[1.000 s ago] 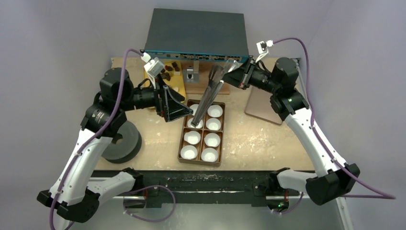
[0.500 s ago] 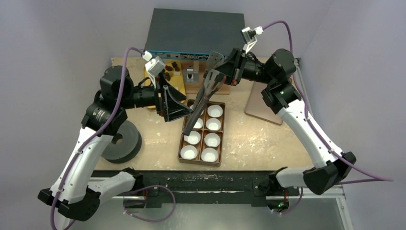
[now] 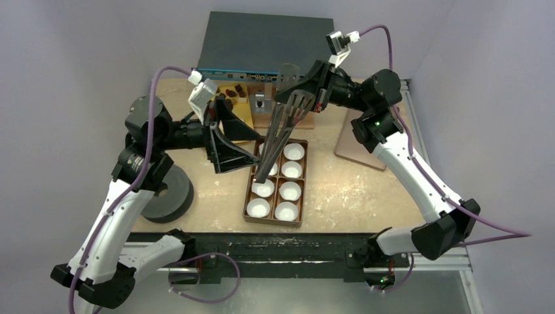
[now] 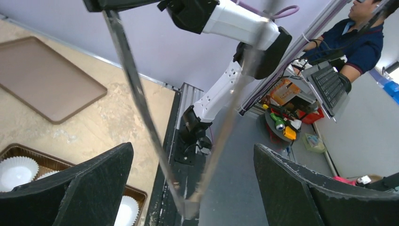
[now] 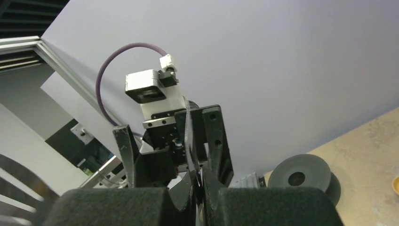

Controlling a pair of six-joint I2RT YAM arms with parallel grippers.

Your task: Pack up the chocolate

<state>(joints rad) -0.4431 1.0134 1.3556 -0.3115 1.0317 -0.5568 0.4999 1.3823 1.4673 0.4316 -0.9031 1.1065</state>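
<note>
Dark brown chocolate point(image 3: 229, 98) pieces lie at the table's point(image 3: 340, 190) back left, behind the left gripper point(image 4: 193, 165), whose fingers stand wide apart holding nothing, while the right gripper point(image 5: 197, 186) clamps metal tongs point(image 3: 278, 134) slanting down over the cup-lined box point(image 3: 247, 196).

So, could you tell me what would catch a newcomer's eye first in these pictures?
Most striking are the long tongs, held in the shut jaws of the right gripper and slanting down toward the brown box of white paper cups at mid-table. Just left of them the left gripper hangs with its jaws wide open. The chocolate sits at the back left.
</note>
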